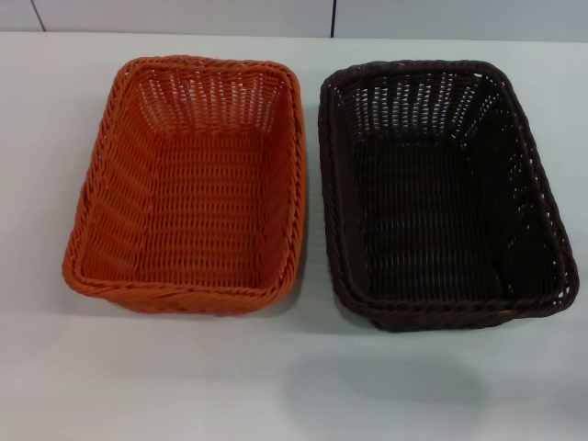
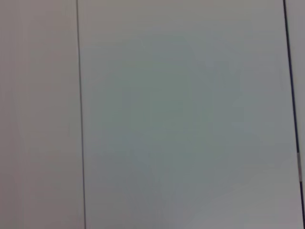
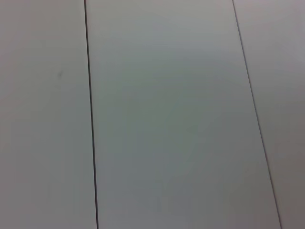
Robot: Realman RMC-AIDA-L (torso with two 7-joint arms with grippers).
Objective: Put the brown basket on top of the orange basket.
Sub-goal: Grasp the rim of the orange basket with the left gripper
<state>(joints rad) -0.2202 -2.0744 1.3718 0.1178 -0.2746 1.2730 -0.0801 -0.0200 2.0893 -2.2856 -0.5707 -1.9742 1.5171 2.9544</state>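
Observation:
The orange basket (image 1: 188, 184) sits on the white table on the left in the head view, empty. The brown basket (image 1: 441, 188) sits right beside it on the right, empty, with a narrow gap between their rims. Both stand upright with their long sides running away from me. Neither gripper shows in any view. The left wrist view and the right wrist view show only pale flat panels with thin dark seams.
The white table (image 1: 294, 377) runs in front of both baskets. A pale wall with dark seams (image 1: 333, 18) stands behind the table's far edge.

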